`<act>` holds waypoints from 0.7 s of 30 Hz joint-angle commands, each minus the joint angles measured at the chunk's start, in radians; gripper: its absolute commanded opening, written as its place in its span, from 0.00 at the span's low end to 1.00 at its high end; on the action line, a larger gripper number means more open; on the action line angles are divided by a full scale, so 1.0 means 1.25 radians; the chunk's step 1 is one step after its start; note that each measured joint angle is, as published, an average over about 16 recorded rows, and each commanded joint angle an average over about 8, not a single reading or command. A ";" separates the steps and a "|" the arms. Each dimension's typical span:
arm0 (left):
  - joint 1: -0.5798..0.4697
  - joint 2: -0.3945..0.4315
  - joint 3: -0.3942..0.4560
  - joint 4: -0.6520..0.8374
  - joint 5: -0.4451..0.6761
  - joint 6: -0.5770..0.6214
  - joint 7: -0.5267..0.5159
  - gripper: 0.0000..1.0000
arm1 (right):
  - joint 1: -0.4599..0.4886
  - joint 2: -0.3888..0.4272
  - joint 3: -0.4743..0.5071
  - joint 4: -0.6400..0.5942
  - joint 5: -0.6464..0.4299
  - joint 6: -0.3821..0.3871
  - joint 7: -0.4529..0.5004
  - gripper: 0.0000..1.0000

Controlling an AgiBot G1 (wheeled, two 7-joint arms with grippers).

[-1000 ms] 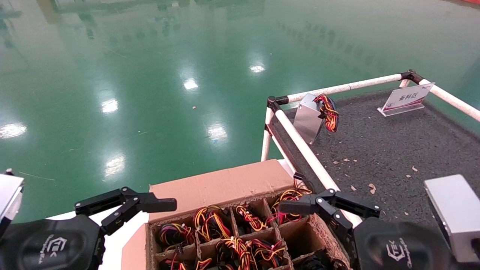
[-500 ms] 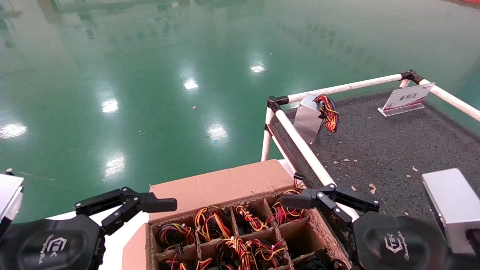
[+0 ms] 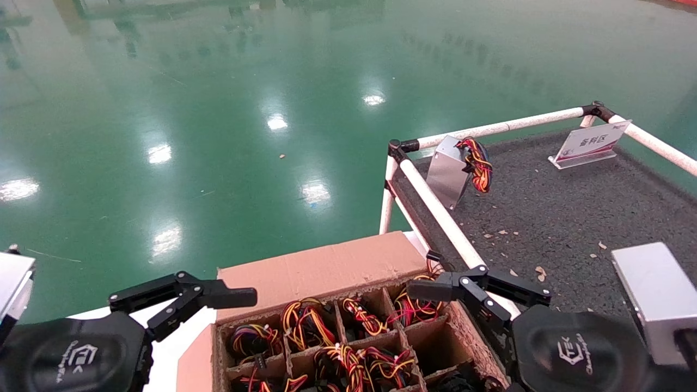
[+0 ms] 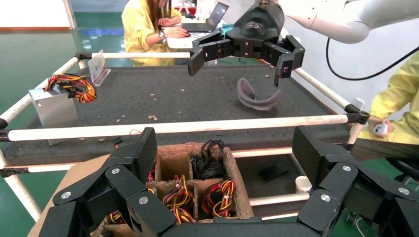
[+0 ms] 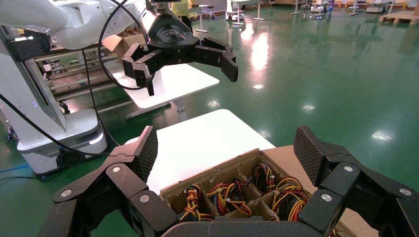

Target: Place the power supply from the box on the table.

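Note:
The brown box (image 3: 321,269) sits at the bottom centre, its grid cells holding power supplies, of which only the red, yellow and black wire bundles (image 3: 305,321) show. One silver power supply (image 3: 447,171) stands on the dark table (image 3: 572,218) by the far-left rail corner. My right gripper (image 3: 479,294) hangs open over the box's right-hand cells, with nothing between its fingers. The left gripper (image 3: 182,298) is open and empty just left of the box. The box (image 4: 232,180) also shows between the fingers in the left wrist view, and the box (image 5: 217,173) likewise in the right wrist view.
A white pipe rail (image 3: 441,218) separates box and table. A sign placard (image 3: 591,142) stands at the table's far side, and a grey curved object (image 4: 254,96) lies on the mat. The box rests on a white surface (image 5: 197,138). People sit beyond the table.
My right arm has shifted slightly, its wrist block moving up and left, the gripper staying open over the box. The left arm has not moved.

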 commanded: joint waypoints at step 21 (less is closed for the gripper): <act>0.000 0.000 0.000 0.000 0.000 0.000 0.000 1.00 | 0.001 -0.001 0.000 -0.001 -0.001 0.001 0.000 1.00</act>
